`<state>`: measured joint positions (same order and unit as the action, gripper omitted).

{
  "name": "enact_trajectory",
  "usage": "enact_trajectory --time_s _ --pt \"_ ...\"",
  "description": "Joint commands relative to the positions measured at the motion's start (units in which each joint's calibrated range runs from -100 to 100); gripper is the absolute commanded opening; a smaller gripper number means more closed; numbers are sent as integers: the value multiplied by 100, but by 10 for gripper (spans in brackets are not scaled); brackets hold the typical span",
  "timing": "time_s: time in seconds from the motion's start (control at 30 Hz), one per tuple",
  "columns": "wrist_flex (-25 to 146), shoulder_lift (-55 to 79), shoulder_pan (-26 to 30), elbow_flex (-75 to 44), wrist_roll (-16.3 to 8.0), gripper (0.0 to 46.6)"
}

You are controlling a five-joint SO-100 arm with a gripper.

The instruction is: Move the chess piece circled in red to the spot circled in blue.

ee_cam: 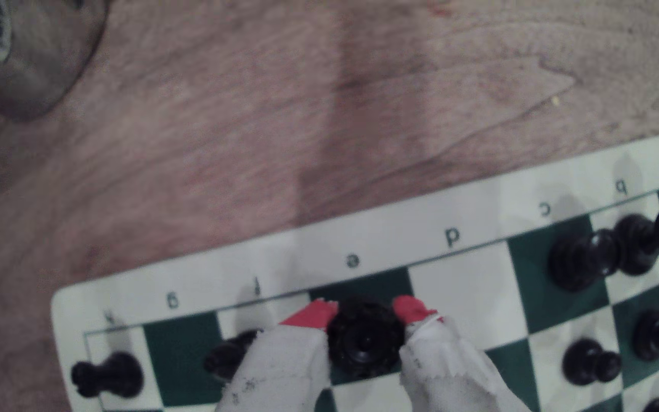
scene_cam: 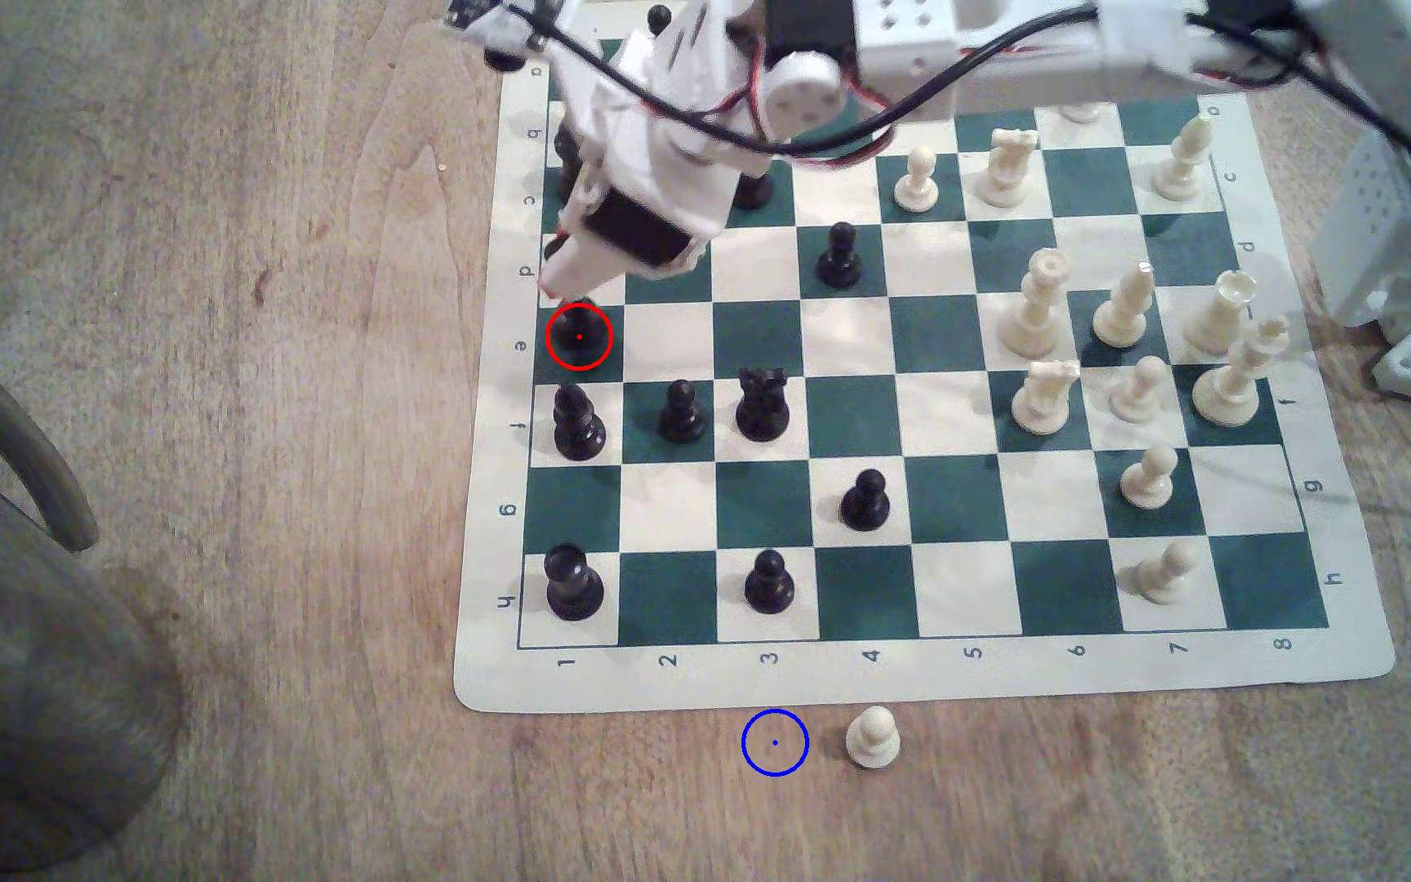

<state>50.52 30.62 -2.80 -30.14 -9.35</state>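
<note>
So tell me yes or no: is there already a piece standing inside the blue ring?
No. The blue ring encloses only bare wood; the cream pawn stands apart from it, on the exterior view's right.

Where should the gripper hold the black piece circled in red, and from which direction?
Grip the red-circled black piece just under its ridged coronet, coming from above at a slant. The gripper already straddles the round top there, so the fingers close on opposite sides.

Gripper (ee_cam: 363, 317) lowered, jaws slightly apart

Worn light-brown wood-grain tabletop (scene_cam: 261, 424), softly lit.
</note>
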Motion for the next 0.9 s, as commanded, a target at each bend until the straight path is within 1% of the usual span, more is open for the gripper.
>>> enact_trajectory --time_s 0.0,0.1,0.13,0.23,0.27,0.33,0.43,0.57,0.87 --pt "141 -1679 167 -32 -29 15" --pt "345 -2180 300 58 -54 15" --pt "395 -2536 433 312 -78 15" --pt "395 -3037 714 802 -83 14" --pt "452 -3181 894 947 -112 14" --pt "517 -3266 1113 1183 -151 14" --pt "386 -3436 1543 1999 -181 14" --pt "116 -3461 1927 2706 -190 13" --pt "26 -2961 2294 2506 -215 14"
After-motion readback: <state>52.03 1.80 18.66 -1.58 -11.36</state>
